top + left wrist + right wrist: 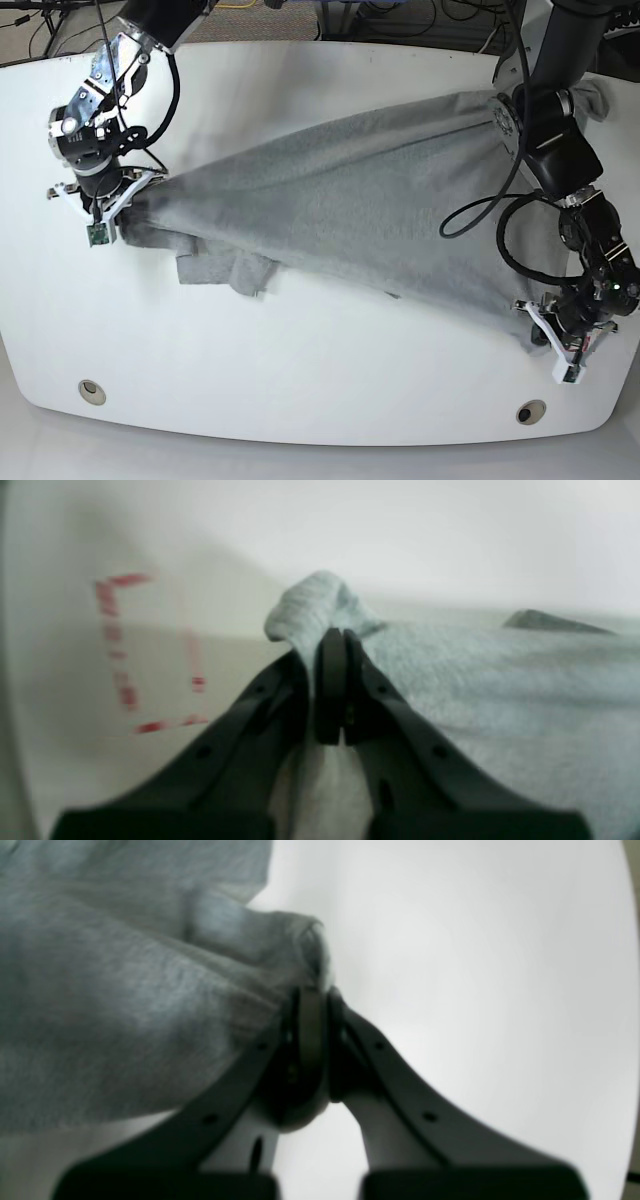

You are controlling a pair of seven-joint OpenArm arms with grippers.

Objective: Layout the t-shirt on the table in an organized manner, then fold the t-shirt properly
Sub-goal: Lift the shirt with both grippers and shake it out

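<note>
With my left gripper and right gripper each clamped on an edge of the soft, light t-shirt, stretched across the table, I judge it limp and prone to sagging, best held near its corners.

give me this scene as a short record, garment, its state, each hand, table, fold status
garment: grey t-shirt
garment state: stretched between the hands, with a loose flap hanging past its near edge
left hand: closed on a near corner of the cloth
right hand: closed on bunched cloth at the opposite end
table: white, two round grommets along the near side
fold status: not neatly folded
</note>
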